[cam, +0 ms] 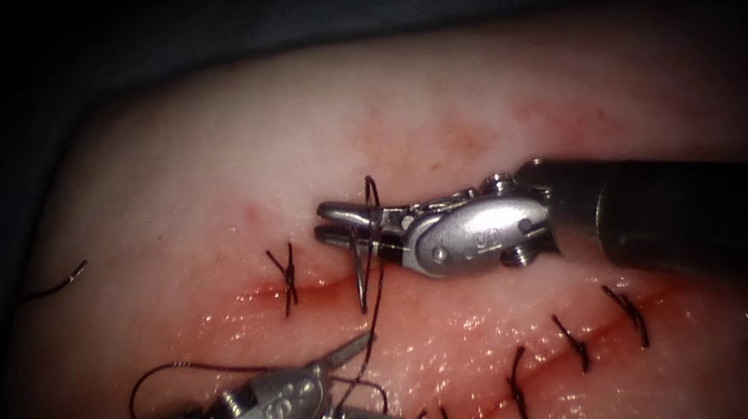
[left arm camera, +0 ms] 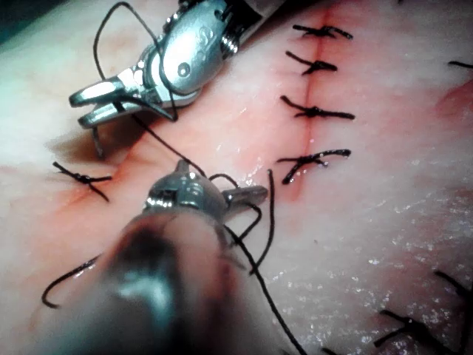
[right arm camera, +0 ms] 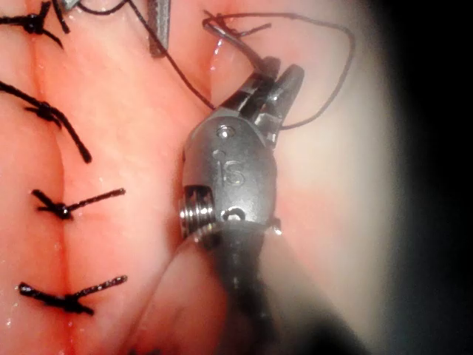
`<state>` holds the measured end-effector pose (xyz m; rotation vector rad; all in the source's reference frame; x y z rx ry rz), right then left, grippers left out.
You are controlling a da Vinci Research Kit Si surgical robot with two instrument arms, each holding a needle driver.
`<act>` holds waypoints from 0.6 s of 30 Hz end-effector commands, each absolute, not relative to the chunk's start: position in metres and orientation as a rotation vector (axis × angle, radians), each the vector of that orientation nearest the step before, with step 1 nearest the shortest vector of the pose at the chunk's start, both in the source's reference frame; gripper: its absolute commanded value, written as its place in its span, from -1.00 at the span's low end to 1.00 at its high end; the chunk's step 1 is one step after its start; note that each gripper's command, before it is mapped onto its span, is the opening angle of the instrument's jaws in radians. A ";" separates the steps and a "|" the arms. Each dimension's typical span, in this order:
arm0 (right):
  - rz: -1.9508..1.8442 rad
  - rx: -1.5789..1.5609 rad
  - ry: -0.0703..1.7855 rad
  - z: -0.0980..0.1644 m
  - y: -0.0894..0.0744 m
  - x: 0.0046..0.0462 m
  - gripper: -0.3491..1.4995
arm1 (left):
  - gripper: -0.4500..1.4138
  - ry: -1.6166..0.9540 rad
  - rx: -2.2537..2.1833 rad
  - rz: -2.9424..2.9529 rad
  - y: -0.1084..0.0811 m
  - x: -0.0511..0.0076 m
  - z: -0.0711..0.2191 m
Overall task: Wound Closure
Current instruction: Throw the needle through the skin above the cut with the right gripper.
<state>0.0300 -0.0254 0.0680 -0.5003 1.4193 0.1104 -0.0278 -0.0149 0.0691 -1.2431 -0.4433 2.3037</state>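
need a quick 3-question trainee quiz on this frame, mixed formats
1. True or false: the cut has no stitches yet.
2. What drapes over the right hand? A) thread B) gauze C) tubing
3. Fill in: the left hand has its jaws ___.

Key: 1 false, stitches already cross it; 2 A; 3 open, holding nothing.

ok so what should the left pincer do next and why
Probably close the left pincer on the thread that runs past it. Its jaws stand open and hold nothing, while the thread loops around the right pincer just above the cut. Near that pincer I cannot tell needle from thread.
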 end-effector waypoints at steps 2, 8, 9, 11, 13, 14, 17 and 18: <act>0.088 -0.514 1.410 0.069 -0.026 0.0312 -1.00 | 0.08 -0.448 -1.241 2.304 -0.015 -0.0284 0.070; 0.069 -0.517 1.381 0.069 -0.026 0.0308 -1.00 | 0.08 -0.445 -1.225 2.320 -0.015 -0.0277 0.070; 0.069 -0.517 1.374 0.069 -0.026 0.0308 -1.00 | 0.08 -0.449 -1.222 2.315 -0.015 -0.0276 0.070; 0.066 -0.515 1.355 0.070 -0.027 0.0307 -1.00 | 0.06 -0.446 -1.221 2.317 -0.015 -0.0274 0.070; 0.057 -0.509 1.336 0.070 -0.027 0.0307 -1.00 | 0.06 -0.442 -1.218 2.318 -0.015 -0.0273 0.070; 0.055 -0.508 1.327 0.071 -0.027 0.0307 -1.00 | 0.06 -0.442 -1.218 2.318 -0.015 -0.0273 0.070; 0.046 -0.508 1.300 0.072 -0.027 0.0307 -1.00 | 0.06 -0.444 -1.213 2.323 -0.015 -0.0273 0.070; 0.041 -0.506 1.296 0.072 -0.028 0.0306 -1.00 | 0.06 -0.445 -1.213 2.323 -0.015 -0.0273 0.070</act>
